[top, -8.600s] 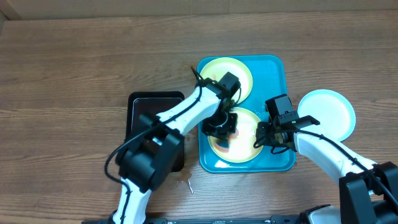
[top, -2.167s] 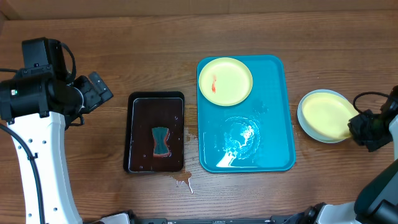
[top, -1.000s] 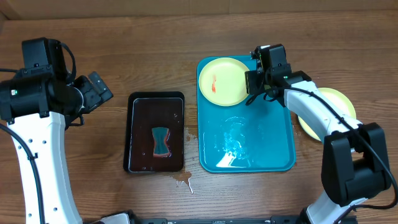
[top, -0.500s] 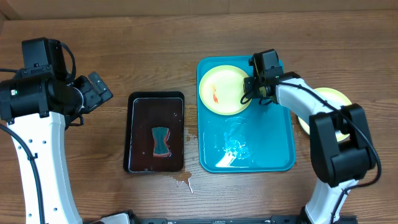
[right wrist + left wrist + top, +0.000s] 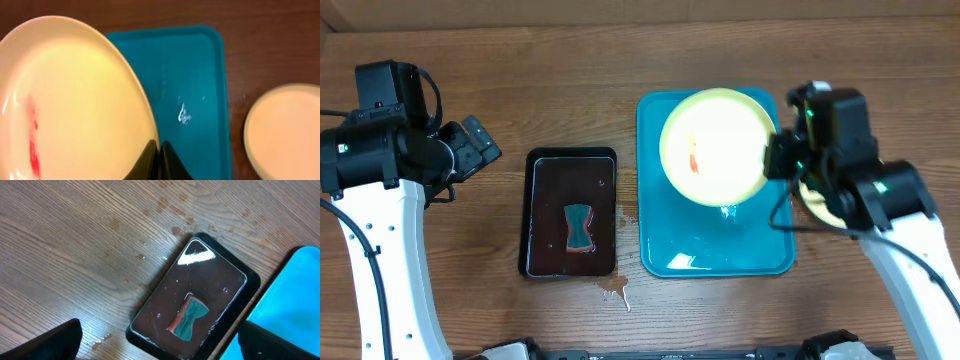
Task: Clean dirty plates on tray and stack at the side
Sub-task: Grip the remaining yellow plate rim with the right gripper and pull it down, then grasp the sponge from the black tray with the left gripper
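Observation:
My right gripper [image 5: 776, 160] is shut on the right rim of a pale yellow plate [image 5: 713, 146], which it holds lifted above the teal tray [image 5: 720, 255]. The plate has a red smear [image 5: 693, 162] left of its middle. In the right wrist view the fingertips [image 5: 159, 150] pinch the plate [image 5: 75, 100] at its edge, over the tray [image 5: 200, 75]. Another pale plate [image 5: 285, 130] lies on the table right of the tray; in the overhead view my right arm mostly hides it. My left gripper [image 5: 480, 140] hangs open far to the left, holding nothing.
A black tray [image 5: 542, 215] with dark water and a teal-and-red sponge [image 5: 579, 226] sits left of the teal tray, and shows in the left wrist view [image 5: 150, 315]. A wet patch [image 5: 685, 262] glistens on the teal tray's near part. Drops lie on the wood [image 5: 615, 292].
My right gripper shut on the smeared plate's rim at the tray's far end and raised it, so it now looks larger and sits further right. The left arm has risen and moved out to the left.

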Controlling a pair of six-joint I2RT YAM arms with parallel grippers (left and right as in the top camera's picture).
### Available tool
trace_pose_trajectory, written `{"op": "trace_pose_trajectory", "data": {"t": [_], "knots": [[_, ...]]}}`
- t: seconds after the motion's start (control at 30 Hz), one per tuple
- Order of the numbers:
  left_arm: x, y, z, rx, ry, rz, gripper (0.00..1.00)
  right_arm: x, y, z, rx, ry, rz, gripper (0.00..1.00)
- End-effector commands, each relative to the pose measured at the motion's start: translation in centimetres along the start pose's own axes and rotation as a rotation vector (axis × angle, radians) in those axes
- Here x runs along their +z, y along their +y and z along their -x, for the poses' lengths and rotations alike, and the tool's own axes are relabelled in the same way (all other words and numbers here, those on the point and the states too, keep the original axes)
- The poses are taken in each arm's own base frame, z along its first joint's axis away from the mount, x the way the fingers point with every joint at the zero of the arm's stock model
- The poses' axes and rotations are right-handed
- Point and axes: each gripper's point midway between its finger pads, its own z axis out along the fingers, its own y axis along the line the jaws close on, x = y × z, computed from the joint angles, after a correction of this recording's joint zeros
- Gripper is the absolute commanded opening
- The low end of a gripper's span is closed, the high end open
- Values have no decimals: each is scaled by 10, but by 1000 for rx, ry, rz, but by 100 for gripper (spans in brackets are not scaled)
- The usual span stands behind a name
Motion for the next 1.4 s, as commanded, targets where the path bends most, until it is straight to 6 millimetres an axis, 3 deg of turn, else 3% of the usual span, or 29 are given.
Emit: {"op": "trace_pose_trajectory", "data": {"t": [0.0, 0.17, 0.33, 0.47, 0.73, 0.9, 0.97, 1.07, 1.17, 1.3, 1.37], "knots": [[-6, 1, 5, 9, -27, -1, 100, 6, -11, -37, 211, 132, -51, 4], [-6, 1, 5, 9, -27, -1, 100, 57, -29, -94, 365, 239, -116, 4], [-6, 1, 5, 9, -27, -1, 100, 116, -20, -119, 289, 200, 17, 4], [-6, -4, 4, -2, -23, -27, 100, 133, -21, -122, 163, 179, 40, 4], [-13, -48, -17, 35, 97, -275, 100, 143, -11, -157, 92, 310, 37, 6], [-15, -67, -28, 207, 100, -325, 100, 140, -9, -150, 87, 299, 39, 28], [-15, -70, -30, 232, 96, -323, 100, 132, -5, -137, 83, 285, 44, 30], [-15, -71, -32, 237, 103, -325, 99, 106, 2, -103, 70, 216, 43, 33], [-10, -75, -42, 286, 127, -324, 90, 77, 9, -74, 44, 150, 60, 37], [18, -78, -75, 382, 213, -272, 83, 47, 16, -53, 43, 102, 81, 43], [53, -82, -106, 439, 279, -231, 81, 38, 17, -55, 44, 102, 86, 46]]}}
